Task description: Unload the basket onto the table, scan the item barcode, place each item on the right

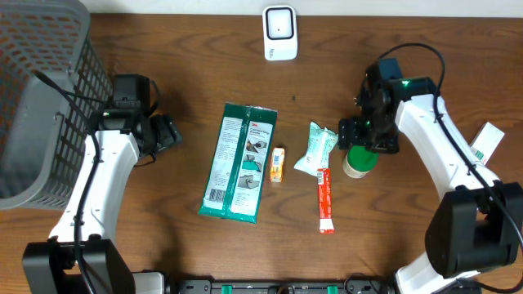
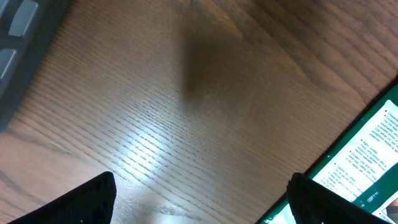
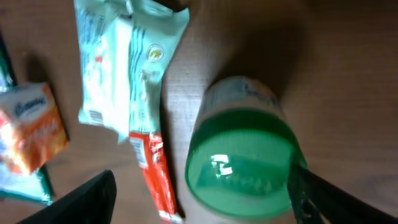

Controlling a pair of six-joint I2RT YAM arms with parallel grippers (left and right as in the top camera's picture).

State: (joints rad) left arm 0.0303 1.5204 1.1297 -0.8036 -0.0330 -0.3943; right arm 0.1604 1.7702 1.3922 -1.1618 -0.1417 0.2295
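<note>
Gray mesh basket (image 1: 37,98) upper left, contents unclear. Green-lidded jar (image 3: 242,162) stands right of centre, its lid below the wide jaws of the right gripper (image 3: 202,202), not clamped. Left gripper (image 2: 199,202) is wide over bare wood. Scanner (image 1: 279,33) at top-centre edge, open table below it. The right wrist and overhead views both show the lid top clearly.

One camera high above, two riding low on the wrists.
The overhead view looks straight down on the whole tabletop (image 1: 180,49), with the arms reaching in from the bottom edge. The left wrist view sits close over bare wood. It catches a basket (image 2: 18,37) corner at upper left and the green pack (image 2: 367,162) edge at right, both also seen from overhead. The right wrist view hangs just above the jar (image 3: 242,162), sharing it, the white pack (image 3: 124,68) and the red stick (image 3: 152,174) with the overhead.
</note>
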